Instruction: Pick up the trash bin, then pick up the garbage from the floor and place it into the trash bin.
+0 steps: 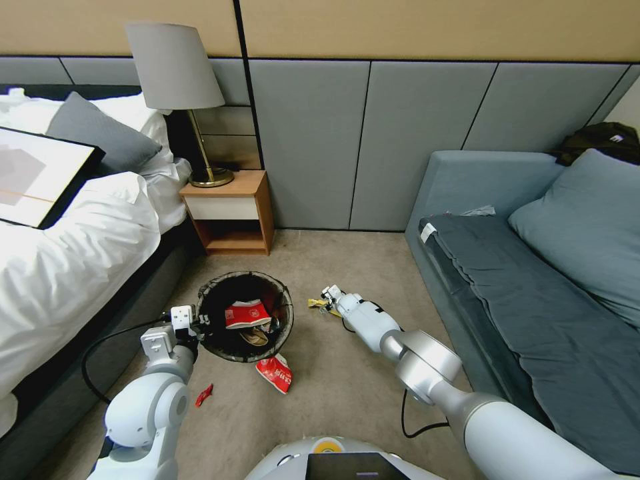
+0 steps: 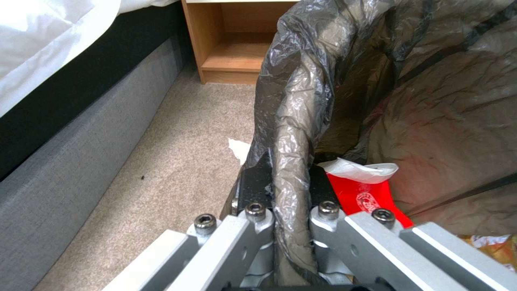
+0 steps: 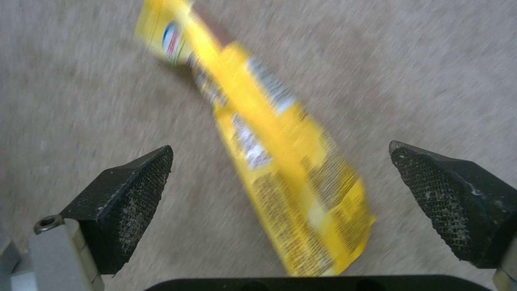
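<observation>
The trash bin is held up off the carpet, a round bucket with a dark bag folded over its rim. My left gripper is shut on that rim at the bin's left side, one finger inside and one outside. A red-and-white wrapper and other scraps lie inside. My right gripper hangs open just over a yellow wrapper, which lies flat on the floor between the fingertips. Another red-and-white wrapper and a small red scrap lie on the floor in front of the bin.
A bed lies along the left, with a wooden nightstand and a lamp beyond the bin. A grey sofa runs along the right. Black cables hang in loops from my arms. A white scrap lies by the bin.
</observation>
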